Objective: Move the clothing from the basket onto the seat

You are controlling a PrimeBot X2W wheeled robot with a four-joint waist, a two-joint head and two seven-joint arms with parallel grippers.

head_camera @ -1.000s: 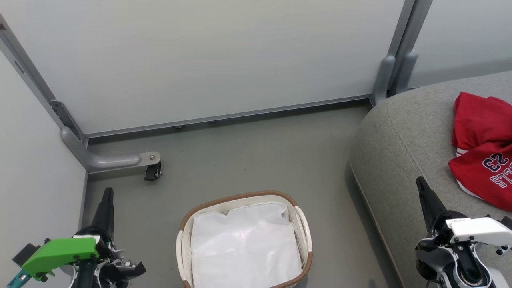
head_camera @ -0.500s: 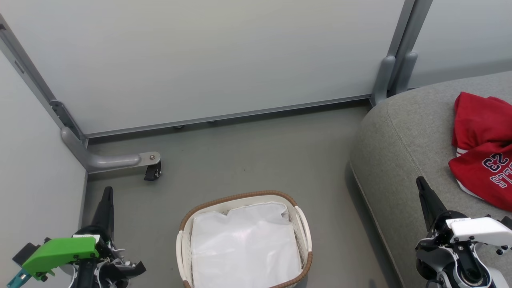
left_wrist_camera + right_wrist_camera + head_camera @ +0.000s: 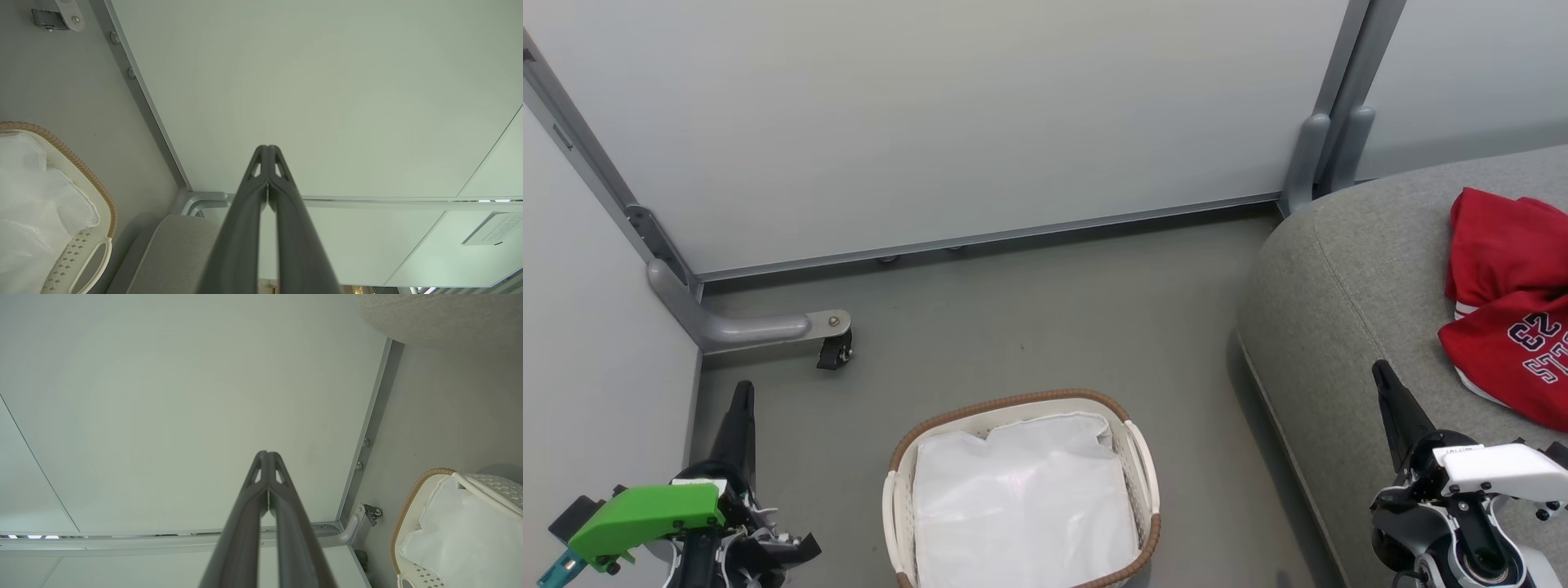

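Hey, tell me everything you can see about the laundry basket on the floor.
The basket is a small oval tub of white perforated plastic with a brown woven rim and a white loop handle on each side. It stands upright on the grey floor, with its near end cut off by the bottom edge of the head view. A crinkled white liner lies inside it. It stands apart from the grey seat on its right.

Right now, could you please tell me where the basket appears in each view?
Head view: basket at bottom centre, on the floor.
Left wrist view: basket at lower left edge.
Right wrist view: basket in lower right corner.
Shared landmark: the partition's caster wheel.
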